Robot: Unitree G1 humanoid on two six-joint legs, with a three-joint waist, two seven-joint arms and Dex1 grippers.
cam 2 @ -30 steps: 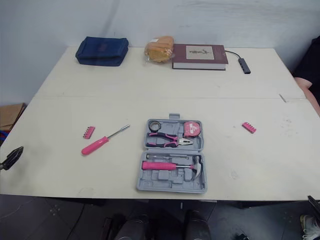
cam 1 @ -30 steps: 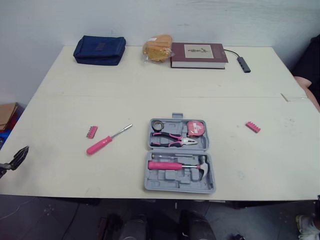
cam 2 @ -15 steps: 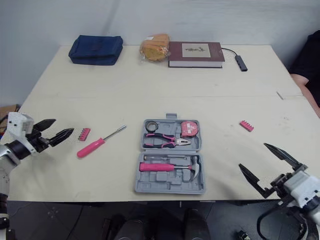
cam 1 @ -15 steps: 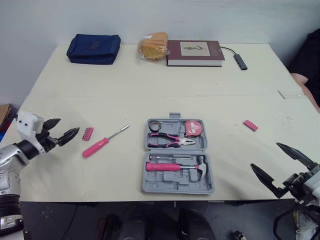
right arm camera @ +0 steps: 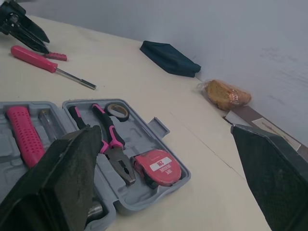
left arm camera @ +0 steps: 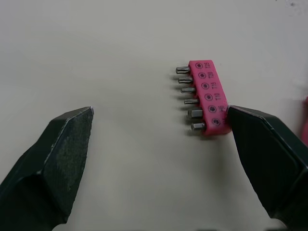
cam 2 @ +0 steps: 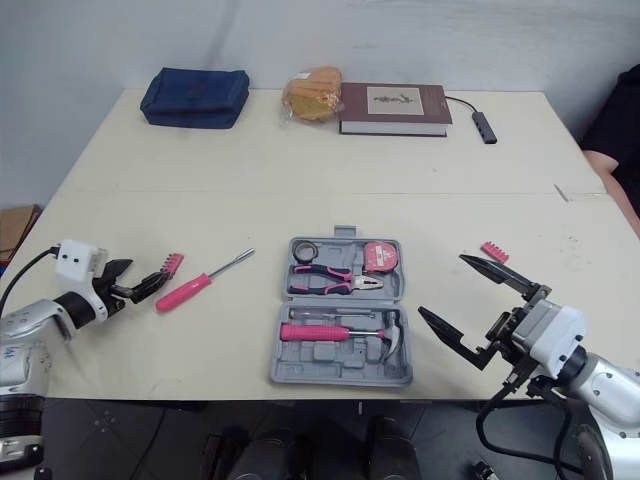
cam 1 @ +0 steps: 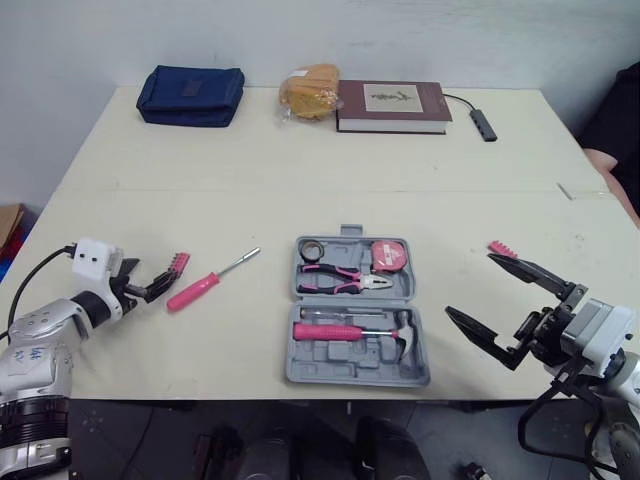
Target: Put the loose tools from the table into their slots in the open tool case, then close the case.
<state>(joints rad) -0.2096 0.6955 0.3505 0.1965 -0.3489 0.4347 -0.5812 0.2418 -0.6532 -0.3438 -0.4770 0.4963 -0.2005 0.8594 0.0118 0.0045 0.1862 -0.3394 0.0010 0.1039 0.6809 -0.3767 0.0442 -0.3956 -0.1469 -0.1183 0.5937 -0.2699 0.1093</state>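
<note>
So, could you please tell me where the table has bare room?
Bare: the broad strip between the grey plastic tool case and the back row, navy fabric pouch to maroon book. Crowded: around the pink bit holder and pink-handled screwdriver by the left gripper.

You have a wide cream table [cam 1: 300,160] before you, its far edge set against a plain pale grey wall [cam 1: 420,35]. A thin seam [cam 1: 300,191] runs across the top from side to side. Below the near edge you see a dark floor [cam 1: 150,440], and a brown cardboard box [cam 1: 8,225] sits low by the table's left side. The light falls soft and even
</note>
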